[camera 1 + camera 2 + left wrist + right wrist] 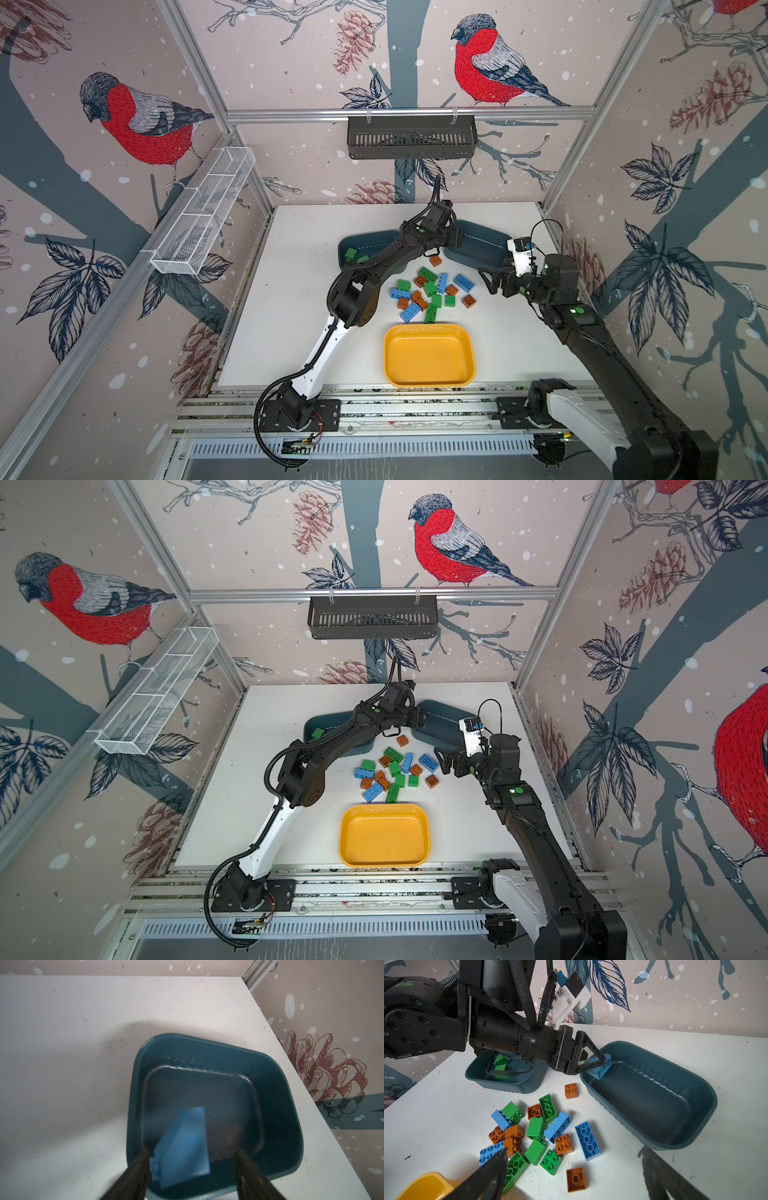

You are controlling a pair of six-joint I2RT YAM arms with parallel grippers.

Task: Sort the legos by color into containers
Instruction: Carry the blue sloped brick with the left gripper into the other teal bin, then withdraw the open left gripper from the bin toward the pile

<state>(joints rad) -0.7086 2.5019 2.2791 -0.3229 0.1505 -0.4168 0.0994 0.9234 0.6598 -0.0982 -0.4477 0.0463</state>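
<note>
Likely light, rigid and slick, best pinched across its flat sides, the light-blue oblong plastic brick (182,1142) sits loose in the parted left gripper (192,1153) over the dark teal plastic tub (280,1095) near the table's far edge; the right gripper (574,1151) gapes empty.

Robotics lab cell, aluminium frame (409,114), bird-print wall panels (291,62), 2 arms (328,353) on base rails (415,409)

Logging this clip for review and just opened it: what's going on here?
The left gripper hangs over the right-hand teal tub, its fingers apart, with a light blue brick between them touching only one finger, apparently being let go. The other teal tub holds a few green bricks; the yellow tray is empty. The right gripper hovers open beside the mixed pile on the table, holding nothing.
</note>
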